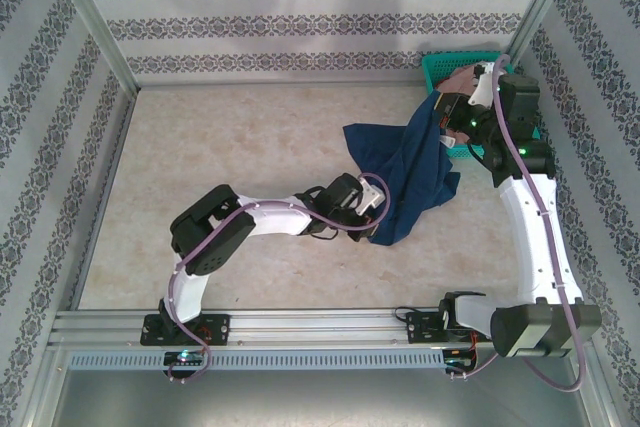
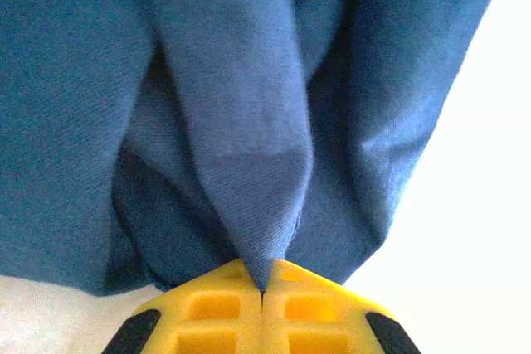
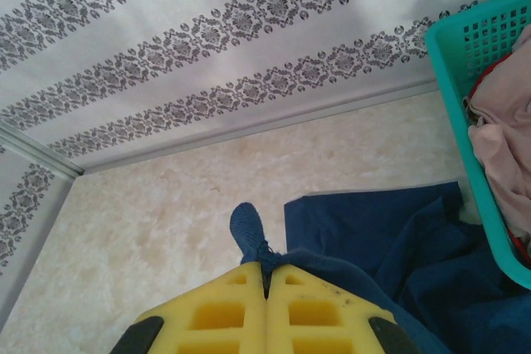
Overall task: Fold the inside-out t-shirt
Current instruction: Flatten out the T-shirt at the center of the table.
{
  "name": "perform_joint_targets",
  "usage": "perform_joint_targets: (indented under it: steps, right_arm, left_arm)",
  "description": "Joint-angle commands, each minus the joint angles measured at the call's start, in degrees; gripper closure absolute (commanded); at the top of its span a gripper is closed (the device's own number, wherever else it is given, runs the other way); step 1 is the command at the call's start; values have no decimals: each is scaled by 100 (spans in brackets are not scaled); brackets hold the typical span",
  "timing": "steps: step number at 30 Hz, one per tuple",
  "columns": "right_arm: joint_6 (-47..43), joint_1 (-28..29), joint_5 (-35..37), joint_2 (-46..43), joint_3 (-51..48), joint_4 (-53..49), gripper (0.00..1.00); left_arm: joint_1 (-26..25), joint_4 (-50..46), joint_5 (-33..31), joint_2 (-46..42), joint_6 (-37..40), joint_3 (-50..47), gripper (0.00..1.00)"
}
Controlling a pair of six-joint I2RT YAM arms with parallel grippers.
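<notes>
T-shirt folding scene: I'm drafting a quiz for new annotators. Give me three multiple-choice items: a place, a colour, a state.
1. Where is the teal basket? A far right corner; B near left corner; C centre.
2. What colour is the t-shirt? A pink; B navy blue; C white.
3. The left gripper is? A wide open; B shut on the t-shirt; C shut on the basket.
Key: 1 A, it stands far back, at right; 2 B, the cloth is dark blue; 3 B, its yellow fingers pinch a fold.
</notes>
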Motion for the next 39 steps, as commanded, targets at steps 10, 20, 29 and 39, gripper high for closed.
perform_joint_targets:
  steps: [10,20,29,39]
  right_arm:
    - [-147,815,207,-616,841,621,100]
    - [-464,1184,426,-1964,1578,-235,100]
    - [-465,1137,1097,-635,1154,566,100]
    - [-299,1062,1045,1794,4934,1143,100]
  left_arm:
    - [1852,-1177,-3253,-4632,410,143,100]
    - [1853,-2640,-3639,-5998,718,1452,100]
    - [3043,-2827,-3852,-4413,184,1824,100]
    - [3608,-2735,-3133,-2966,595,5073,100]
